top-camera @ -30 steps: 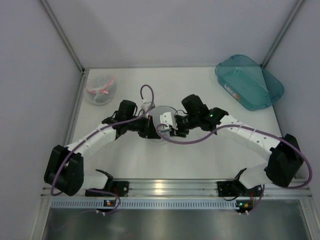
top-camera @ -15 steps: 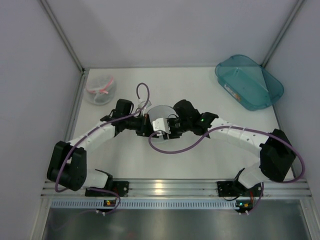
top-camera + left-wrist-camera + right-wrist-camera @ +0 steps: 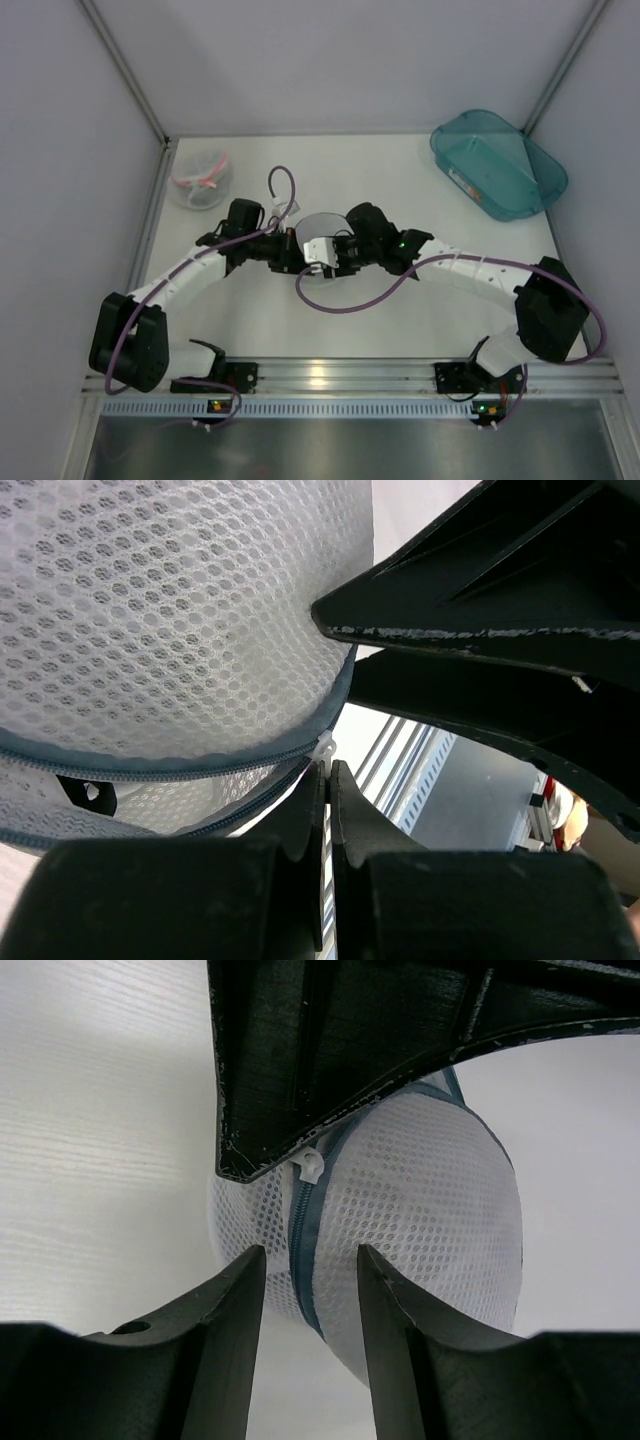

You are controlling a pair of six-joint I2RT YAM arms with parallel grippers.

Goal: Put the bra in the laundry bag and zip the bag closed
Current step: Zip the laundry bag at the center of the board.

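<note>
Two grippers meet at the laundry bag [image 3: 322,226] mid-table for the zipping step: left gripper [image 3: 328,780] pressed together, pinching the white zip pull [image 3: 308,1165], right gripper [image 3: 310,1290] half-spread astride the grey-zipped rim, bra unseen, so next comes a steady pull along the zip.

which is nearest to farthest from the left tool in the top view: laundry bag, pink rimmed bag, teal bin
1. laundry bag, right beside the left tool, mid table
2. pink rimmed bag, far left corner
3. teal bin, far right corner

Teal bin [image 3: 498,164] at far right corner, tilted vs wall; pink-rimmed mesh bag [image 3: 201,178] far left.
</note>
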